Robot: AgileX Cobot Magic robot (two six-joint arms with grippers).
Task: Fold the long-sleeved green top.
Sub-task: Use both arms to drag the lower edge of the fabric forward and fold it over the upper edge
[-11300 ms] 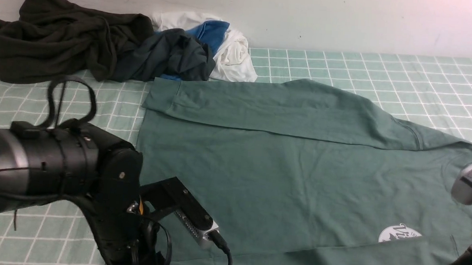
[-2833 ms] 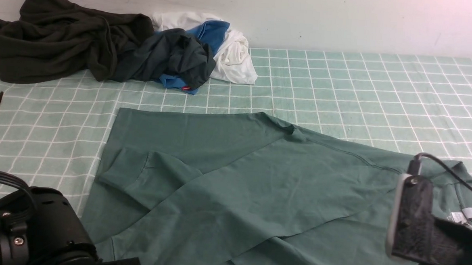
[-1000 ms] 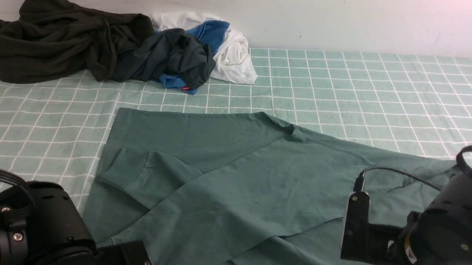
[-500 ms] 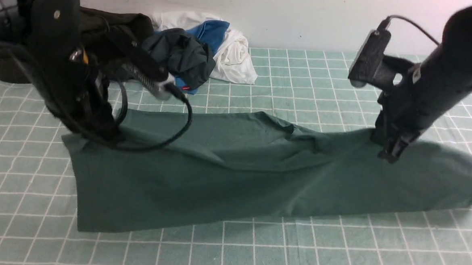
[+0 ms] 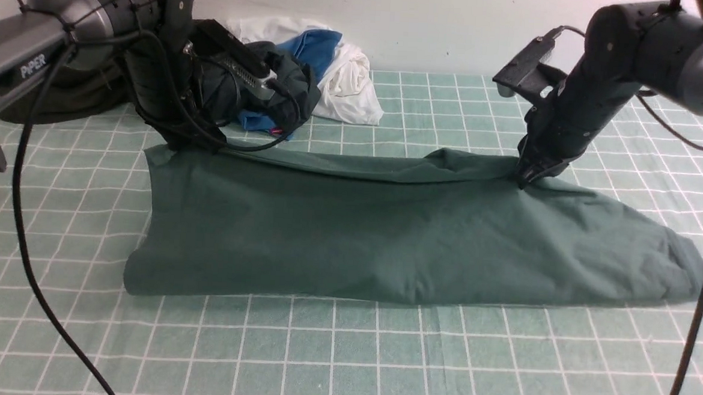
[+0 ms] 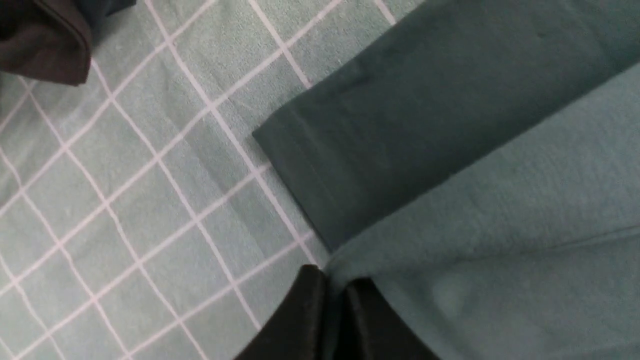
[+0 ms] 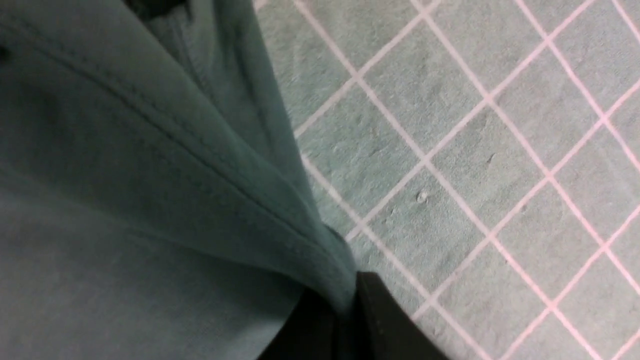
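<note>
Checked tablecloth [image 5: 343, 353] bears the green long-sleeved top [image 5: 397, 236], far edge pinched by closed left jaws and closed right jaws

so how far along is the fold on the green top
Done: the green long-sleeved top lies doubled over front to back as one long band on the checked cloth. In hand: the left hand and right hand are each shut on its far edge, raised above the cloth. Left, probably: let go, then fold the band crosswise into a compact stack.
</note>
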